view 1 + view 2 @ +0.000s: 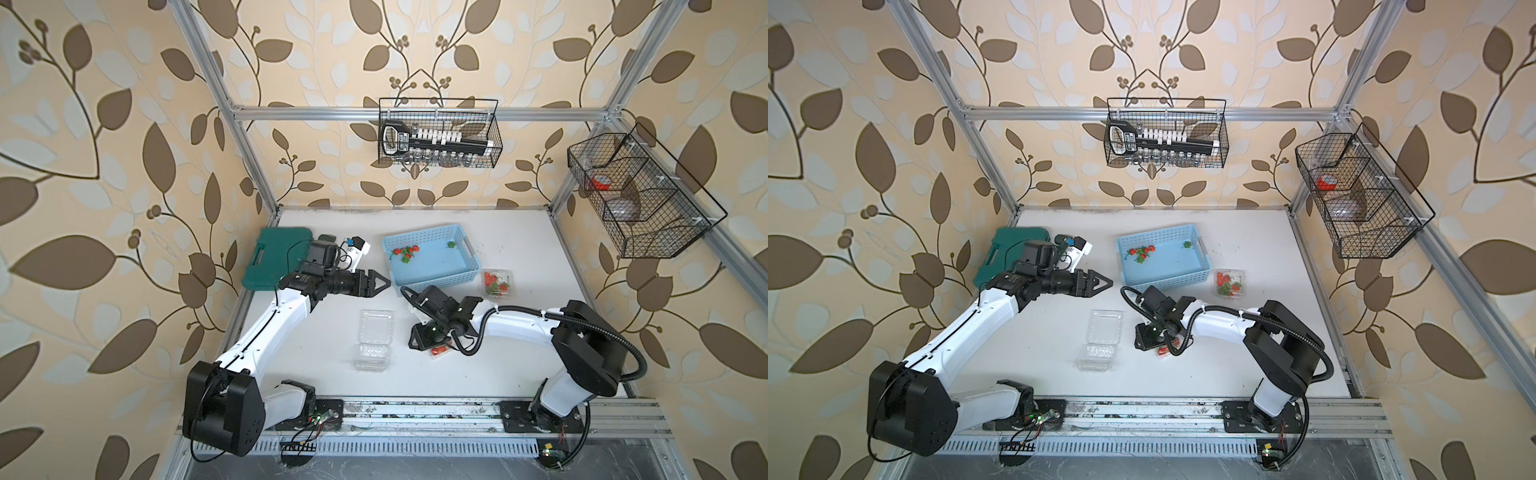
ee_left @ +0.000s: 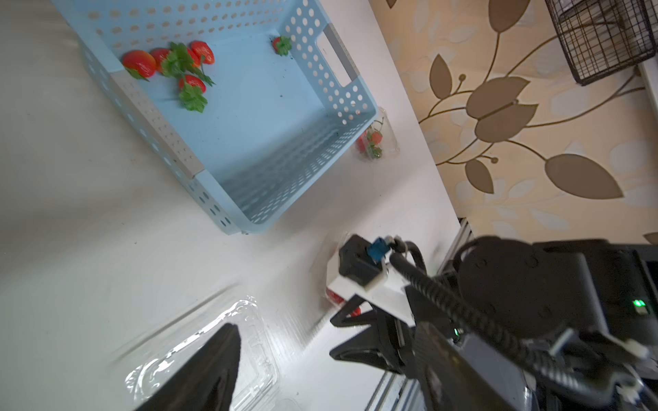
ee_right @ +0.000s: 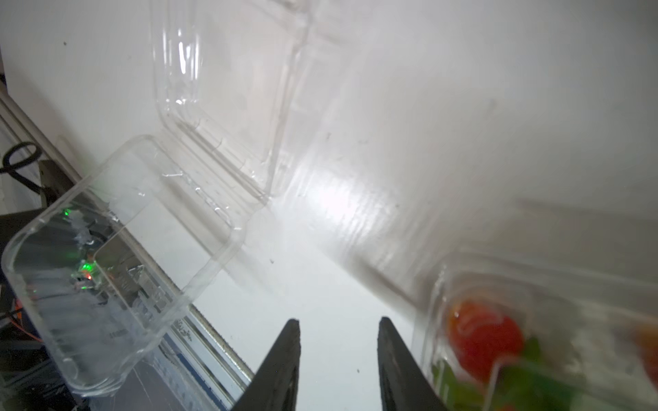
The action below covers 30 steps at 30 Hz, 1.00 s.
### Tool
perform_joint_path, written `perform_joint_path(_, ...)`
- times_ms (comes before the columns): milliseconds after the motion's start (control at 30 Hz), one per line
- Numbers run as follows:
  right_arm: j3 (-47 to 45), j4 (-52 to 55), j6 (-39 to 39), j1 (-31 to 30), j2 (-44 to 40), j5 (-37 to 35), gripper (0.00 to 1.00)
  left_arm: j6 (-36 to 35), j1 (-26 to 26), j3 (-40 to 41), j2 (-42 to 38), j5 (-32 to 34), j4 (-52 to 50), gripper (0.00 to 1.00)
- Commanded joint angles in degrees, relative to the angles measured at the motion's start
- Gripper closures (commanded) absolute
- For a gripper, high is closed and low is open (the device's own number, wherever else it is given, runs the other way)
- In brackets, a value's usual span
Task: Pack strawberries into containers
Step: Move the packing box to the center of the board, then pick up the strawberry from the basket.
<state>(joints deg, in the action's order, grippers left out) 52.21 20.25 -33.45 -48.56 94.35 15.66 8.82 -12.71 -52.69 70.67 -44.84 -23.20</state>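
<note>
On the white table [image 1: 519, 332], in both top views, my left pincer [image 1: 384, 283] hangs near the blue basket [image 1: 432, 270], which holds a few strawberries [image 1: 405, 254]; the pincer stands open. My right pincer [image 1: 420, 337] is low over a berry-filled container [image 1: 439, 351]. An empty container [image 1: 374, 338] lies open between my arms, and a third container [image 1: 497, 284], also holding berries, sits just beside the basket. From my left wrist, one dark finger [image 2: 213, 373] shows over the empty container [image 2: 256, 341], and most of the basket's berries cluster at one end. From my right wrist, the fingers [image 3: 285, 359] stand apart with only bare table between them, the berry-filled container [image 3: 534, 320] just beside one.
</note>
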Motion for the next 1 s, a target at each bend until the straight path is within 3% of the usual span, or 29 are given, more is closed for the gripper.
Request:
perform_joint_path(0, -3.21, 0.66, -0.50, 4.12, -2.68, -0.81, 0.63, -4.49, 0.14, -3.41, 1.22, -6.75, -3.55, 0.21)
perform_joint_path(300, -5.24, 4.58, 4.33, 14.50, -7.72, -2.64, 0.64, -5.83, 0.14, -3.35, 3.18, -7.32, -3.80, 0.21)
perform_joint_path(567, 6.31, 9.15, 11.80, 16.13, -11.57, -2.52, 0.63, -4.18, 0.14, -5.69, 2.93, 8.11, -5.29, 0.22)
perform_joint_path(800, 25.17, 12.66, 17.61, 23.11, 3.61, -9.34, 0.61, -5.58, 0.14, -13.33, 6.90, 14.08, -5.54, 0.22)
perform_joint_path(967, 41.05, 15.93, 21.01, 24.71, 19.17, -10.79, 0.61, -6.60, 0.14, -11.69, 8.17, 15.66, -3.13, 0.22)
